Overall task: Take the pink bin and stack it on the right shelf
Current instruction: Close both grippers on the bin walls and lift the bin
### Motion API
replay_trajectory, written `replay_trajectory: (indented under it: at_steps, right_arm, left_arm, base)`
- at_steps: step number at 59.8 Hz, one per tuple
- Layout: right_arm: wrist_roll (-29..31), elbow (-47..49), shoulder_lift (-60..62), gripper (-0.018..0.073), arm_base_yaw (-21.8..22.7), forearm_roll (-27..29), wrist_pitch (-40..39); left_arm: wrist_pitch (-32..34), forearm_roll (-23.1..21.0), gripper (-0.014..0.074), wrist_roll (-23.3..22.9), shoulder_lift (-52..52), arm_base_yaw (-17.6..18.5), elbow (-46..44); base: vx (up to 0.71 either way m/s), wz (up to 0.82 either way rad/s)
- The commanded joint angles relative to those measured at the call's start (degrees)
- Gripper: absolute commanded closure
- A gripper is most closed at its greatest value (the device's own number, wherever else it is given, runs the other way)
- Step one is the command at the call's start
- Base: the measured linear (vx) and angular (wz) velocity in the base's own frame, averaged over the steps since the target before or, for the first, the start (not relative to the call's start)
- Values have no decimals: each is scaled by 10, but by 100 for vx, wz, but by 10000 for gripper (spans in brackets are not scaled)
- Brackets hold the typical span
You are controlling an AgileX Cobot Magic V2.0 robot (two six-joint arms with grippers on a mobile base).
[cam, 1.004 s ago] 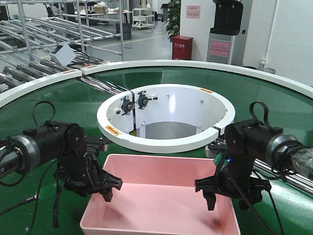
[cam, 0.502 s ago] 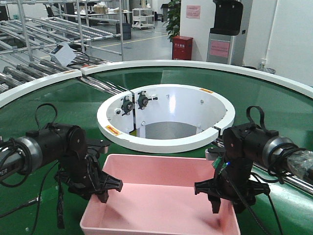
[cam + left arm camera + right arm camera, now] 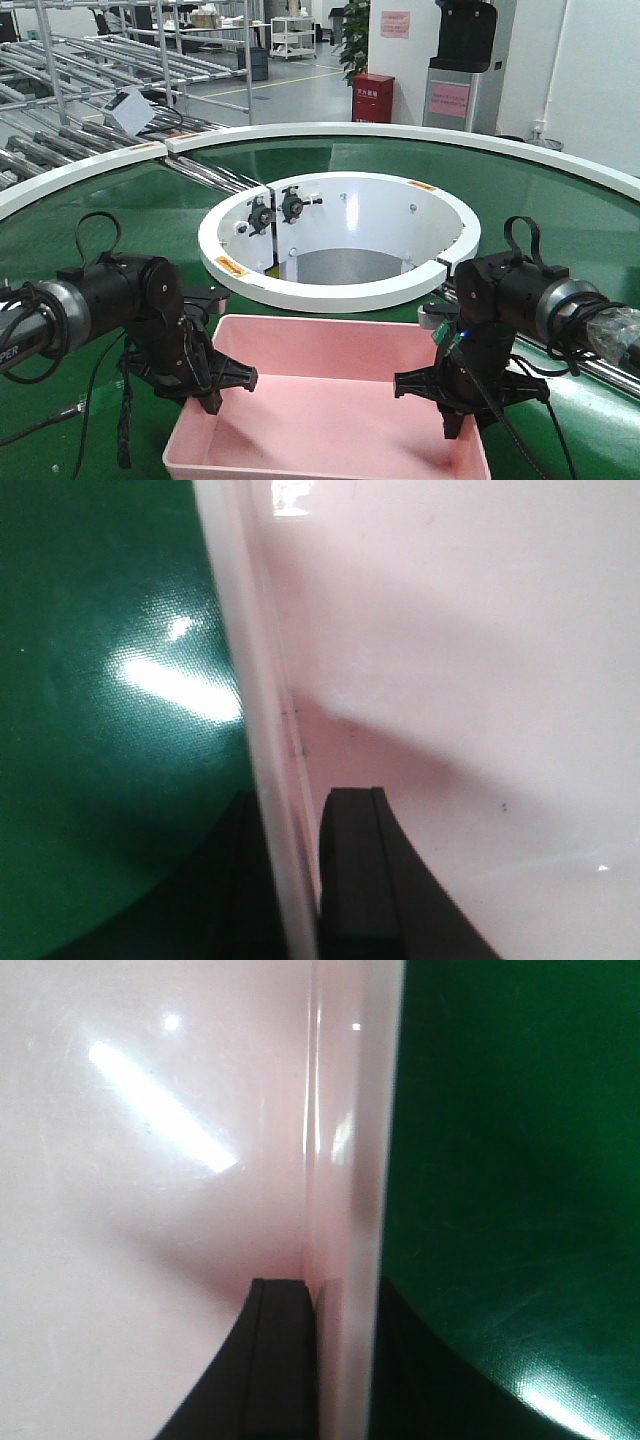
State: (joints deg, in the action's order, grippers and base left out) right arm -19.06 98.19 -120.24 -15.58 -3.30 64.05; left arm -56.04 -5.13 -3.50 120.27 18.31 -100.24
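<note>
- Factory floor in the background: bare metal roller racks [image 3: 100,60] on the far left, a red cabinet [image 3: 373,97] at the far wall.
- Nearer, a green conveyor belt [image 3: 560,220] with a fine woven texture and a dull sheen curves round a white ring [image 3: 330,290] – smooth, glossy, open in the middle.
- The pink bin [image 3: 330,400] sits on the belt at the near edge, just in front of the white ring. It is a wide, shallow rectangle of glossy pale-pink plastic with sloped walls and a rolled rim, and nothing lies in it.
- The left arm [image 3: 110,300], black and cabled, reaches in from the left and bends down over the bin's left wall.
- The left fingers [image 3: 355,880] straddle that wall – one flat black pad inside against the pink, the other in shadow outside over the belt – pinching it.
- The right arm [image 3: 520,295] mirrors this from the right, wrist turned down.
- The right fingers [image 3: 285,1360] pinch the bin's right wall the same way, one pad inside and one outside under the rim.
</note>
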Motion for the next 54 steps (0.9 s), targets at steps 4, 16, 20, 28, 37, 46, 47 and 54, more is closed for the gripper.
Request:
replay_trajectory:
  at_steps: [4, 16, 20, 28, 37, 46, 47, 54]
  right_arm:
    - [2, 17, 35, 446, 3, -22, 0]
    - [-14, 18, 41, 446, 3, -26, -2]
    - [-29, 18, 54, 443, 1, -38, -1]
    - [-31, 18, 90, 443, 1, -42, -1]
    - [-30, 18, 130, 443, 1, -43, 14]
    - [-24, -15, 190, 443, -16, -62, 15]
    - [-24, -21, 197, 443, -22, -68, 14]
    - [-46, -78, 258, 443, -61, -116, -7]
  left_arm:
    - [12, 8, 505, 3, -32, 0, -19]
    - [5, 44, 505, -22, -39, 0, -19]
    - [0, 81, 505, -65, -48, 0, -19]
    - [-22, 102, 505, -89, -72, 0, -19]
    - [-41, 102, 505, -108, -121, 0, -19]
    - [-41, 124, 503, -158, -201, 26, 31]
    - [-37, 129, 503, -165, -210, 32, 42]
    - [13, 176, 503, -229, -295, 79, 143]
  base:
    - [0, 0]
    - [0, 0]
    - [0, 0]
    - [0, 0]
    - [0, 0]
    - [0, 0]
    - [0, 0]
    - [0, 0]
